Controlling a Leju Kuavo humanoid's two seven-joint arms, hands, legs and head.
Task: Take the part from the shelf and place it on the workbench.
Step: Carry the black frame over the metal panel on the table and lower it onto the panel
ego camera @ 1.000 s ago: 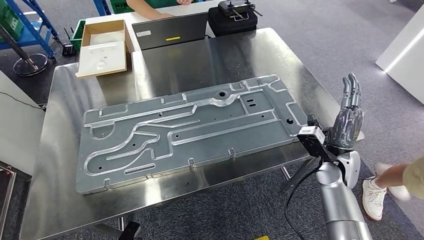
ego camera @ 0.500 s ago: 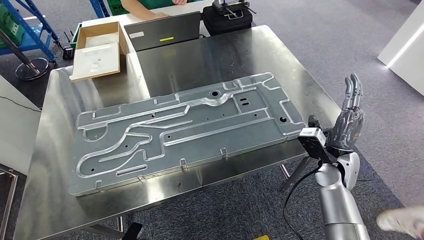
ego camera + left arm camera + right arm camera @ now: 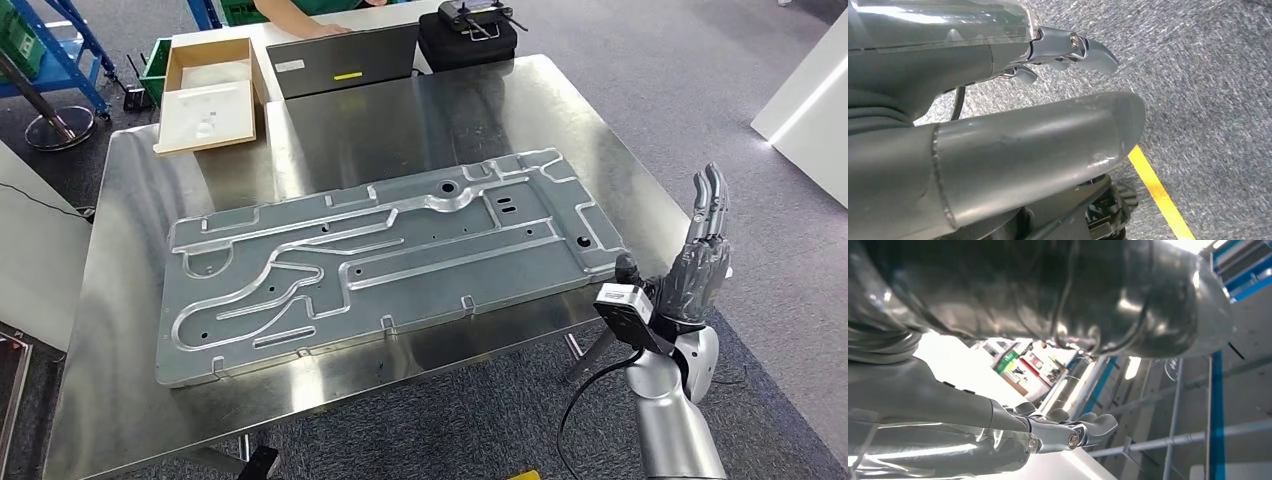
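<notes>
We find the part point(image 3: 390, 260), a large flat stamped metal panel, lying flat on the steel workbench point(image 3: 470, 110), slightly askew to the table edges and touched by neither hand. The right hand point(image 3: 697, 262) stands upright just off the workbench's right edge, near the panel's corner; its fingers point(image 3: 708, 205) are straight, close together, and holding nothing. We see the left hand point(image 3: 998, 100) over grey carpet, its fingers extended and holding nothing. At the far edge sit a laptop point(image 3: 345, 60), a cardboard box point(image 3: 208, 92) and a black case point(image 3: 465, 40).

Workshop, steel workbench point(image 3: 420, 110), blue shelving point(image 3: 40, 45), grey carpet point(image 3: 640, 70)
</notes>
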